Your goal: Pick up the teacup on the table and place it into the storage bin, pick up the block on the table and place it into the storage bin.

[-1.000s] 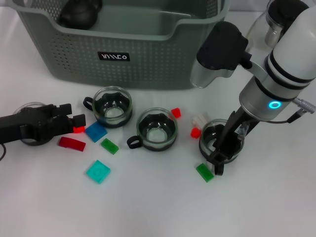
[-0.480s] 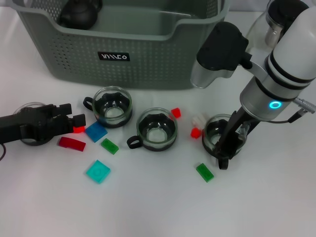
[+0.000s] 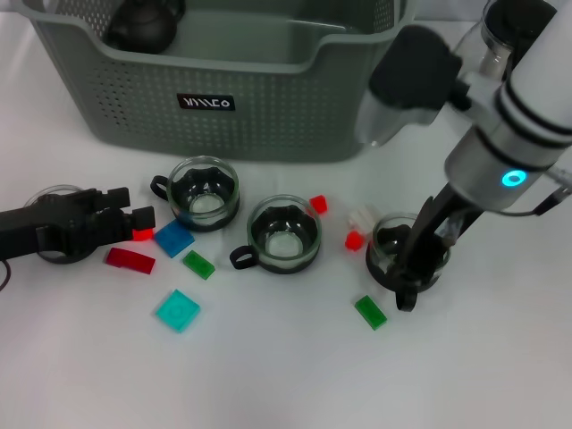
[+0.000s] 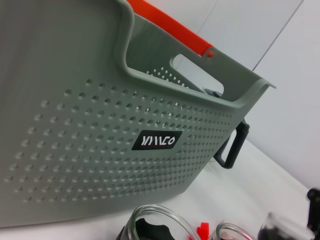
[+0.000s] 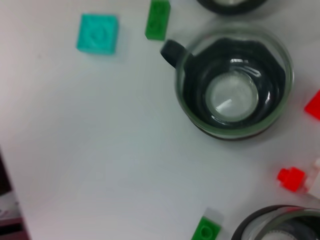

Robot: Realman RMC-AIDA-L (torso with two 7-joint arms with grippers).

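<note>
The right claw (image 3: 409,268) sits at the teacup (image 3: 404,248) at about four o'clock in the head view, its dark fingers straddling the cup's near rim — one seems to reach inside the glass, the other outside by the handle. It looks closed on that rim, and the cup appears to be just lifting off the table (image 3: 268,375). The storage bin (image 3: 268,98) stands at twelve o'clock, well apart from the cup, its front wall with the small black label facing the robot.

The left claw (image 3: 134,222) lies idle at nine o'clock, just beside a blue block (image 3: 173,238) and a red block (image 3: 130,260); its fingers look parted wide.

Two more teacups stand near the centre, one (image 3: 204,192) nearer the bin and one (image 3: 284,233) mid-table. Small blocks are scattered about: a green block (image 3: 370,311) just beside the gripped cup, a small red block (image 3: 354,239) near its far side, a cyan block (image 3: 178,309) at seven o'clock.

The cup is likely light, rigid and brittle glass — smooth walls, so slippery. A pinch across the rim wall near the handle seems the best hold; too hard a squeeze could chip it, too soft and it may tilt or slide out on the lift.
</note>
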